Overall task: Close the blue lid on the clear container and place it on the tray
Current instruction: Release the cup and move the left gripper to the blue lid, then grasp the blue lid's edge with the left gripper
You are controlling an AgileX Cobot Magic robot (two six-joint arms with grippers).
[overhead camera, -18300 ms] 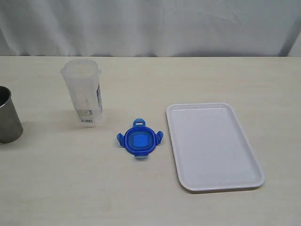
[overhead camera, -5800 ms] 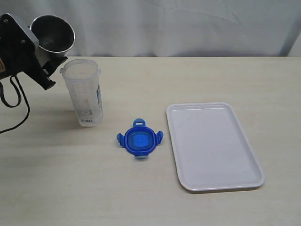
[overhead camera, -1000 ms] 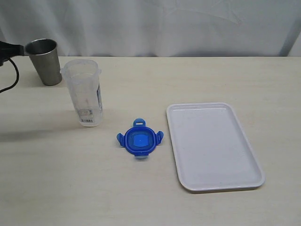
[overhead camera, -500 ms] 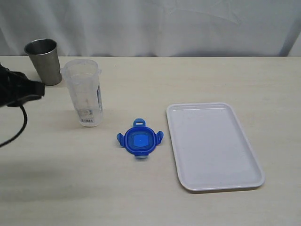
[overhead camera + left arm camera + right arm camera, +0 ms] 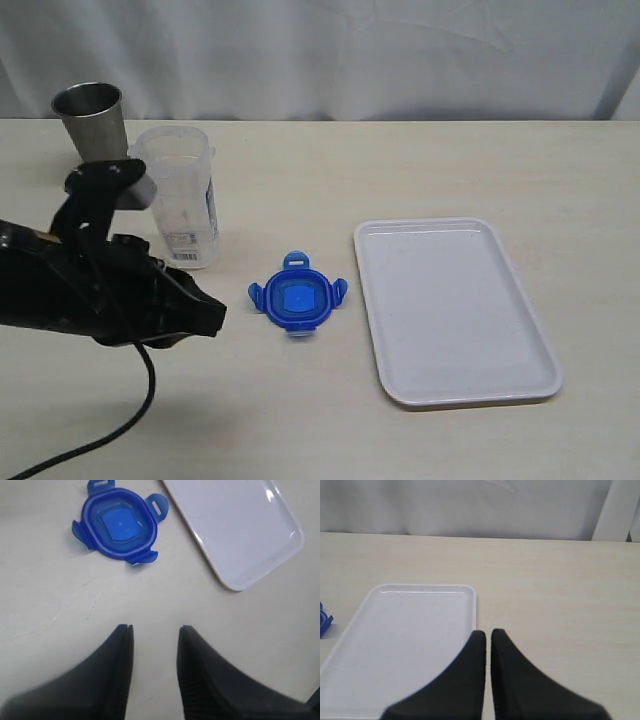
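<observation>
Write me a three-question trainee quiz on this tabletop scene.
1. True or false: the clear container has no lid on it.
2. Where does the blue lid lie? A) on the table, between the clear container and the tray; B) on the tray; C) on the clear container.
3. Which is open, the left gripper or the right gripper?
Key: 1 true; 2 A; 3 the left gripper.

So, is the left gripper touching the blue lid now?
Apart. The left wrist view shows bare table between the left gripper and the blue lid.
</observation>
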